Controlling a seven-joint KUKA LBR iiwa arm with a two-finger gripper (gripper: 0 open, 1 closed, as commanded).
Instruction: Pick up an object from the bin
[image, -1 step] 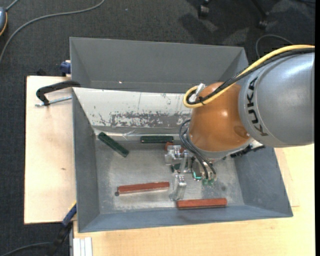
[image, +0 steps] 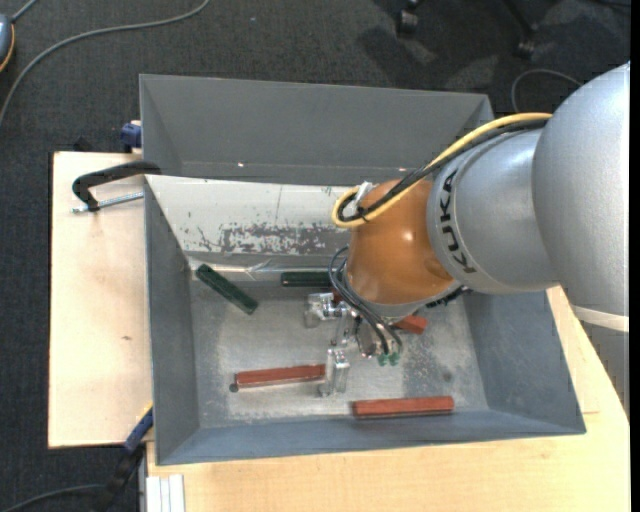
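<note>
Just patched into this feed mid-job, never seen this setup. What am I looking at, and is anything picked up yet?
One camera looks down into a grey metal bin. The silver arm with its orange cover reaches in from the right; its gripper sits low at the right end of a reddish-brown stick on the floor. Another red-brown bar lies by the front wall; a dark green bar and a black piece lie near the back. Whether the stick is gripped, I cannot tell.
</note>
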